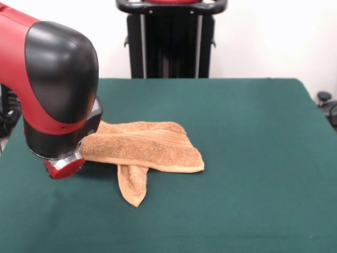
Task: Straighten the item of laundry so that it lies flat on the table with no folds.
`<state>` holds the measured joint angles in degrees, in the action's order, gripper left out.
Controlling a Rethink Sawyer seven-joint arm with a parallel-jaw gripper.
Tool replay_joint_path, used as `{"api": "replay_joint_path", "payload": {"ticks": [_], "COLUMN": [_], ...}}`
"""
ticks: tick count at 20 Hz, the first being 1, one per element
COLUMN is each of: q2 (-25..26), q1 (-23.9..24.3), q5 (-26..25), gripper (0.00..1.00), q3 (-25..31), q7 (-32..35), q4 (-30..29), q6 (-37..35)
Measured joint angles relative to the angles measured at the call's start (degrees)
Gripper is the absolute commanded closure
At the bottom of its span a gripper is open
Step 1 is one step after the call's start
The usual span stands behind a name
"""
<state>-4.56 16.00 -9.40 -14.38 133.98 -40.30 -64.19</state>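
Red and black arm (55,79) low at the left, bulky black joint foremost, red-rimmed end pointing down, pincer hidden

I see the towel (145,147) is orange-tan terry, w/ a ribbed woven band of the same colour running across its top layer. Table (253,158) top is dark green, plain, no pattern. Arm (52,84) is red w/ a glossy black shell; its low end has a red part w/ a silver ring.
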Motion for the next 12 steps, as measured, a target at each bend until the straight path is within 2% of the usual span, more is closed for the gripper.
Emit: {"api": "replay_joint_path", "payload": {"ticks": [4, 12], "q2": [0.0, -0.4], "q1": [-0.2, -2.8], "q5": [0.0, 0.0], "gripper": [1.0, 1.0], "q3": [-0.1, -1.7], "q7": [0.0, 0.0], "q4": [0.0, 0.0], "q6": [-1.7, -10.0]}}
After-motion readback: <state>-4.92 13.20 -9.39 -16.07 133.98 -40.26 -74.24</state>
